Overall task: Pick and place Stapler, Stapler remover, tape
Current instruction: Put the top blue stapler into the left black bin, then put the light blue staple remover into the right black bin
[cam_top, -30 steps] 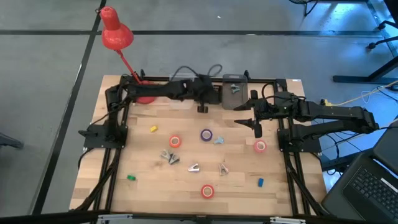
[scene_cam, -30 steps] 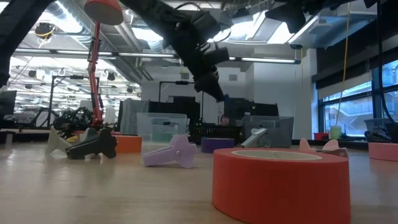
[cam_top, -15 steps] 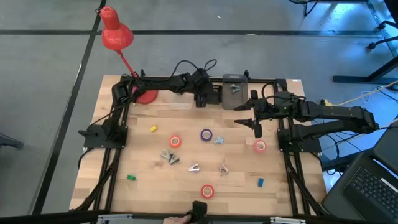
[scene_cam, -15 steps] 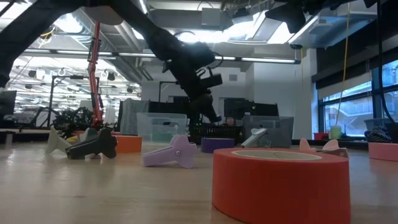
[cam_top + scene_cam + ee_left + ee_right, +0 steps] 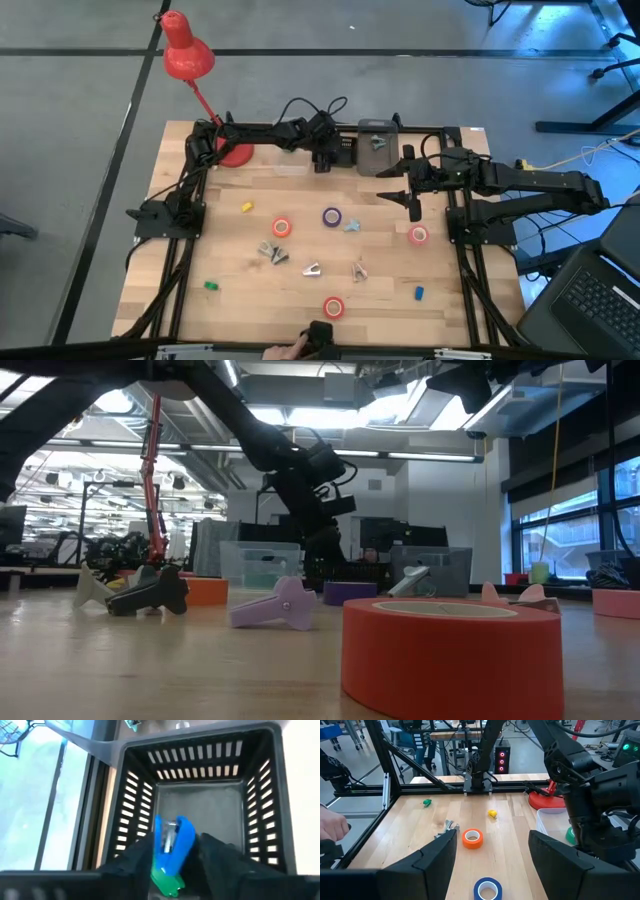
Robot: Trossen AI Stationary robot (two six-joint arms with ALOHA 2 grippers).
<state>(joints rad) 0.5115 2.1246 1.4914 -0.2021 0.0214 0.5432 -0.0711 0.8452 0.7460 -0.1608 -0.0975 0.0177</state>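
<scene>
My left gripper [image 5: 322, 160] hangs at the table's far edge, fingers pointing down into a black slatted basket [image 5: 260, 785]. It stands open. Between its fingers [image 5: 176, 840] shows a blue stapler remover [image 5: 172, 840] with a green piece [image 5: 167, 881] under it. My right gripper [image 5: 413, 205] waits open above the table's right part. Tape rolls lie flat on the wood: orange [image 5: 282, 227], purple-blue [image 5: 332, 216], pink-orange [image 5: 418, 235] and orange [image 5: 333, 307]. No stapler can be made out. My left gripper has a finger [image 5: 137, 857] on each side of the blue stapler remover [image 5: 161, 836], coming from above. A thin gap shows on one side. On the other side I cannot tell whether the finger touches it.
A grey bin [image 5: 377, 147] stands beside the basket. Several pale stapler removers [image 5: 272, 250] lie mid-table, with small yellow [image 5: 246, 207], green [image 5: 211, 286] and blue [image 5: 419, 293] blocks. A red lamp [image 5: 185, 50] stands far left. A person's hand [image 5: 300, 348] reaches in at the near edge.
My left gripper has gone toward the table's far edge and down over the black basket. A person's hand with a dark object has come in at the near edge. My right arm has kept still.
</scene>
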